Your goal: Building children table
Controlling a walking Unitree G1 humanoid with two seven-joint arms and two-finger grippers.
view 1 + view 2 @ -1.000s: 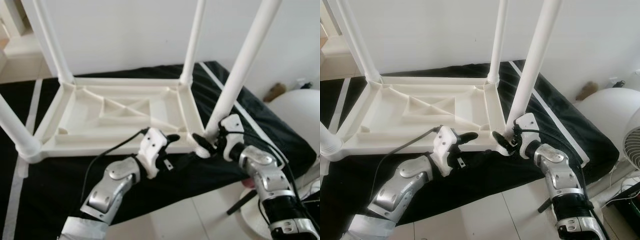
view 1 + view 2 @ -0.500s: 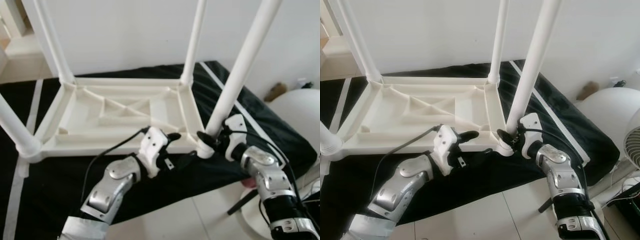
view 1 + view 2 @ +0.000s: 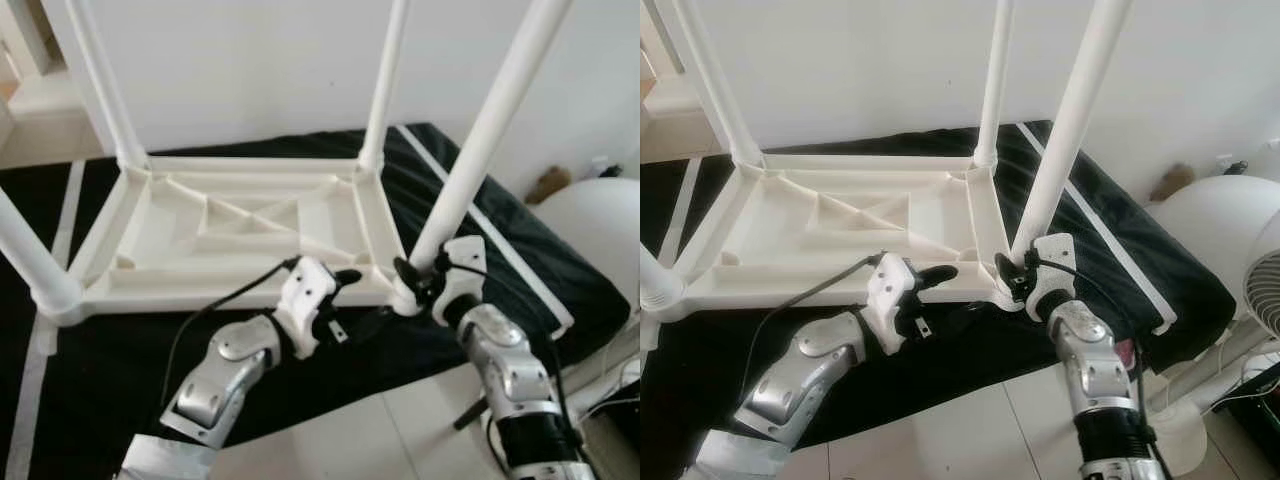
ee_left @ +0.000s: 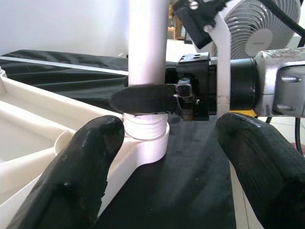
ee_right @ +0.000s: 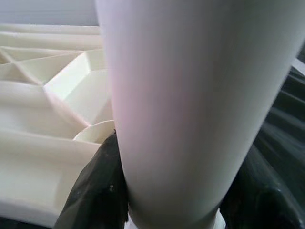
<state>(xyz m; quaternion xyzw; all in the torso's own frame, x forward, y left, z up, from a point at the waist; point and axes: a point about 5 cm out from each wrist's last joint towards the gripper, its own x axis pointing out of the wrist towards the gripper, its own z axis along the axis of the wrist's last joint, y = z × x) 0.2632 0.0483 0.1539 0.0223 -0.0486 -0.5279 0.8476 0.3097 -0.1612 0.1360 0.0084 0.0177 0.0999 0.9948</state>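
A white plastic children's table (image 3: 250, 165) lies upside down on a black cloth, its legs pointing up. My right gripper (image 3: 410, 281) is shut on the near right leg (image 3: 480, 140) just above its socket at the table's corner. In the right wrist view the leg (image 5: 181, 95) stands between the two black fingers (image 5: 95, 191). My left gripper (image 3: 362, 298) is open, low at the table's front edge, a little left of that corner. From the left wrist, its fingers (image 4: 76, 176) frame the leg's threaded base (image 4: 145, 129) without touching it.
The black cloth (image 3: 500, 260) covers a raised work table under the children's table, with pale tiles (image 3: 380, 440) at its near edge. A white round fan (image 3: 1240, 260) stands close on the right. The three other legs, such as the far right one (image 3: 385, 80), rise near the white wall.
My right forearm has swung inward to the left and the wrist has turned, while the gripper stays on the near right leg's base. The left arm has barely moved.
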